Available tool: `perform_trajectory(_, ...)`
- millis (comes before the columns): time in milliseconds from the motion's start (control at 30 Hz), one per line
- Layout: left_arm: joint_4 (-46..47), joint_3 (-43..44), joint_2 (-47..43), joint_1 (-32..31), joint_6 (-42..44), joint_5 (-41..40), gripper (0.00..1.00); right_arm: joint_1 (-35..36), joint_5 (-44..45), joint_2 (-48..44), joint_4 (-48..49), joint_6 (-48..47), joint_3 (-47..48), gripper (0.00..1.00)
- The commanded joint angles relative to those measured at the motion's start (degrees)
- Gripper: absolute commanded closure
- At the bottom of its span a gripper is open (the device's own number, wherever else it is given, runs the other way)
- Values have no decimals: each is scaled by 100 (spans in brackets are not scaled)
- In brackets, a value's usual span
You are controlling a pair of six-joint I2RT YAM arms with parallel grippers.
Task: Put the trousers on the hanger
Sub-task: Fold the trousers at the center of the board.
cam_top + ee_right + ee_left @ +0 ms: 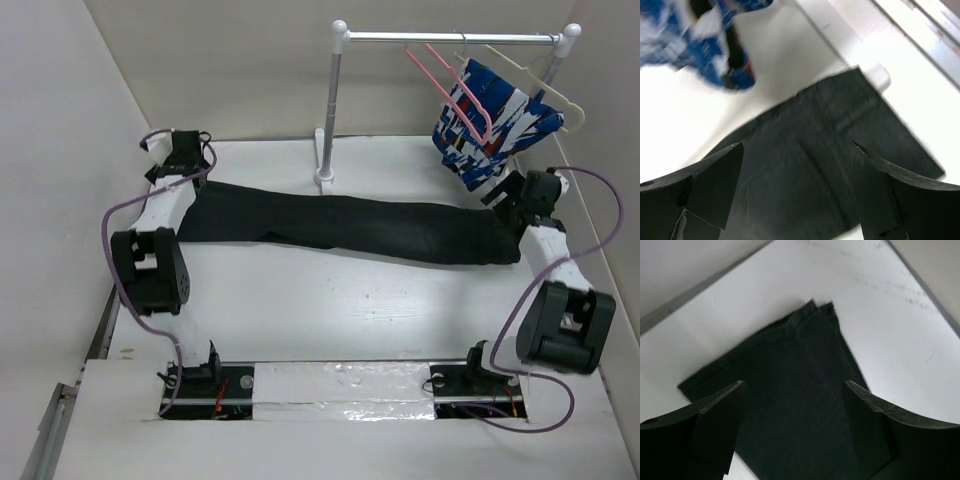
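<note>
Left gripper (794, 386) and right gripper (796, 146) gape empty; 1 above each end of the trousers (340, 225).

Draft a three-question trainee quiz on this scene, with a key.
1. Fill in: the pink hanger hangs from the ___.
2. True or false: the trousers hang on the pink hanger.
3. The left gripper is: A) shut on cloth; B) open over the trousers; C) holding the pink hanger.
Key: 1 rail; 2 false, they lie flat on the table; 3 B.
</note>
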Motion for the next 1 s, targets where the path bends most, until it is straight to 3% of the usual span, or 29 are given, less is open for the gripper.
perform_trajectory(0, 130, -1017, -1256, 2, -706, 600, 26, -21, -310, -971, 780, 265, -861, 11)
perform_trajectory(100, 385, -2152, -1838, 239, -1093, 1207, 26, 146, -398, -1937, 1139, 309, -1959, 13)
perform_trajectory(167, 499, -2689, -1998, 301, -1155, 1298, 25, 146, -556, -2568, 1350, 335, -2524, 55)
perform_trajectory(200, 465, -2795, -2024, 301, -1199, 1272, 24, 146, -557, -2764, 1430, 336, -2788, 94)
perform_trajectory(233, 421, -2909, -1981, 301, -1269, 1289, 24, 85, -583, -2949, 1448, 318, -3208, 100)
perform_trajectory(267, 394, -2971, -1885, 362, -1339, 1437, 23, -80, -575, -3281, 1292, 335, -3534, 99)
perform_trajectory(333, 403, -3006, -1744, 363, -1384, 1526, 22, -292, -775, -3503, 1377, 336, -3825, 81)
perform_trajectory(367, 394, -3033, -1682, 363, -1401, 1570, 21, -406, -933, -3574, 1352, 336, -3906, 65)
perform_trajectory(400, 377, -3042, -1525, 363, -1410, 1605, 19, -625, -1004, -3557, 1386, 336, -3976, 39)
perform_trajectory(500, 376, -3095, -1296, 415, -1454, 1553, 15, -1030, -1399, -3233, 1413, 143, -3951, 27)
perform_trajectory(667, 376, -2981, -1014, 415, -1586, 1377, 12, -1873, -2347, -1637, 2019, 142, -3846, 27)
perform_trajectory(867, 446, -2620, -461, 415, -1639, 1491, 13, -1928, -2955, 113, 3353, 722, -3643, 30)
perform_trajectory(900, 490, -2585, -382, 415, -1656, 1526, 13, -1928, -3008, 256, 3486, 783, -3626, 33)
perform_trajectory(933, 543, -2550, -338, 415, -1665, 1552, 14, -1928, -3018, 371, 3583, 871, -3591, 42)
perform_trajectory(967, 648, -2532, -302, 415, -1665, 1587, 19, -1928, -3026, 467, 3671, 906, -3564, 48)
